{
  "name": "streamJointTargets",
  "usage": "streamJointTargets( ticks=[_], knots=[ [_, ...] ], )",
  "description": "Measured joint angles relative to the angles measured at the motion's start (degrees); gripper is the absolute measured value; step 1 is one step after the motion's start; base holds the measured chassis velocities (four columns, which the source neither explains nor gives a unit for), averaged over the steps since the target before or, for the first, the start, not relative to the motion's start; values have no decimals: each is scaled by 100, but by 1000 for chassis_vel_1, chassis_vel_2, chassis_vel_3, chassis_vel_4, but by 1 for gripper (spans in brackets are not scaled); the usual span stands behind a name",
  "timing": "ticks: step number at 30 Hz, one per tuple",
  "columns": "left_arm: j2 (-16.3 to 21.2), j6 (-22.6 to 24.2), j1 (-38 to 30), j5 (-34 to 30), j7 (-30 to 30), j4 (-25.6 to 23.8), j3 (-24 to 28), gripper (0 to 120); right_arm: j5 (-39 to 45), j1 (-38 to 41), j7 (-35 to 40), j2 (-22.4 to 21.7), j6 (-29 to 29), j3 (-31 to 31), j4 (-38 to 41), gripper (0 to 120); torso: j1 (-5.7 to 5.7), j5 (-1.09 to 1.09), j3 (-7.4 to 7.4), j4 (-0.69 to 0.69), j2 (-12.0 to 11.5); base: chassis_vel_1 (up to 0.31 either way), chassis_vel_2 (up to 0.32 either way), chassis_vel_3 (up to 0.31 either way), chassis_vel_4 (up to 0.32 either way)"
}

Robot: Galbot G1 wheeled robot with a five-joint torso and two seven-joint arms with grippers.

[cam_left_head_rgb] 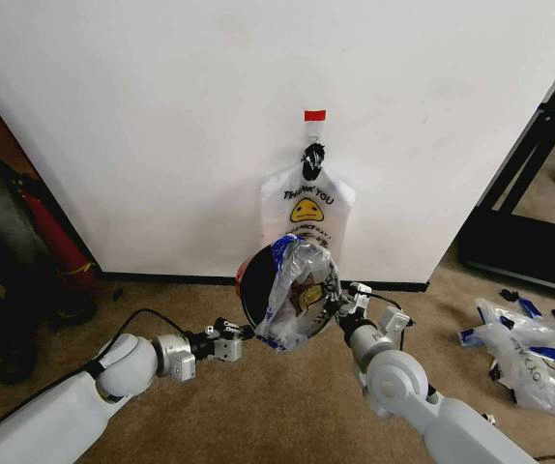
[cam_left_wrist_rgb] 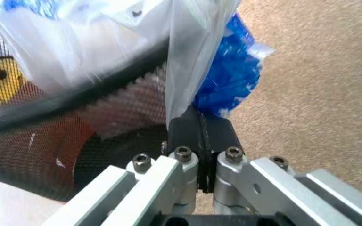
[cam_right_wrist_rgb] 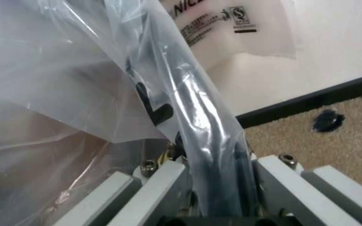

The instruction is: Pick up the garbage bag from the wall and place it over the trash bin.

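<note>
the left gripper (cam_left_wrist_rgb: 200,134) is shut and empty against a fold of the thin translucent white garbage bag (cam_left_head_rgb: 297,285), beside its blue patch. the right gripper (cam_right_wrist_rgb: 212,155) is closed on the bag's film over the black rim of the small round dark trash bin (cam_left_head_rgb: 250,280). the bag drapes over the tilted bin, low before the plain white wall (cam_left_head_rgb: 161,116), where a same-print bag (cam_left_head_rgb: 306,203) hangs from a black hook (cam_left_head_rgb: 312,155).

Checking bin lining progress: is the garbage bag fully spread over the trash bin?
No. The garbage bag drapes bunched over part of the trash bin rim.
</note>
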Motion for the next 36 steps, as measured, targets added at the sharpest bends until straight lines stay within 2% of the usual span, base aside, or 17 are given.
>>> streamJointTargets(
  ticks=[3,8,9,11,14,16,17,18,20,23,24,25,26,28,31,34,36],
  knots=[
    [21,-3,45,-8,67,-71,-23,4,-68,0,-32,14,32,0,-81,0,0,0,0,0,0,0,0,0,0],
    [20,-265,66,50,223,85,-95,25,-72,51,-62,44,77,133,-250,0,0,-1,0,0,0,0,0,0,0],
    [20,-381,66,71,265,182,-180,32,-51,58,-63,37,86,190,-269,0,0,-1,0,0,0,0,0,0,0],
    [20,-479,80,101,326,250,-277,34,-44,57,-64,28,92,215,-279,0,0,-1,0,0,0,0,0,0,0],
    [18,-666,93,154,410,342,-484,44,-38,37,-64,21,125,269,-284,0,0,-1,0,1,0,0,0,0,0],
    [49,-660,148,-98,296,285,-717,55,-37,-8,-71,30,184,319,-284,0,0,-1,0,0,0,0,0,0,0],
    [56,-457,187,-490,88,131,-814,59,-42,-23,-75,44,217,336,-284,0,0,-1,0,1,0,0,0,0,0],
    [56,-457,187,-490,88,131,-814,59,-42,-23,-75,44,217,336,-284,0,0,-1,0,1,0,0,0,0,0],
    [98,379,307,-1881,-1000,-461,-848,69,-67,-43,-95,68,293,340,-311,0,0,0,0,0,0,0,0,0,0],
    [122,1425,366,-3136,-1920,-1148,-716,77,-105,-31,-106,70,316,313,-346,0,0,0,0,0,0,0,0,0,0],
    [97,1905,357,-3654,-2312,-1500,-653,86,-121,-11,-106,78,317,293,-367,0,0,0,0,0,0,0,0,0,0],
    [75,2153,342,-3961,-2517,-1705,-610,89,-135,3,-107,85,320,284,-379,0,0,1,0,0,0,0,0,0,0],
    [75,2153,342,-3961,-2517,-1705,-610,89,-135,3,-107,85,320,284,-379,0,0,1,0,0,0,0,0,0,0],
    [21,2600,320,-4689,-2995,-2199,-506,97,-165,29,-106,108,337,259,-408,0,0,0,0,-1,0,0,0,0,0],
    [-5,2992,407,-5406,-3388,-2710,-329,100,-191,45,-107,140,352,223,-429,0,0,2,0,0,0,0,0,0,0],
    [-17,3140,496,-5586,-3536,-2805,-165,98,-199,51,-107,161,358,214,-431,0,-1,0,0,1,0,0,0,0,0],
    [-90,3156,511,-5596,-3575,-2668,-30,96,-200,52,-118,172,359,199,-428,0,0,1,0,0,0,0,0,0,0]
  ],
)
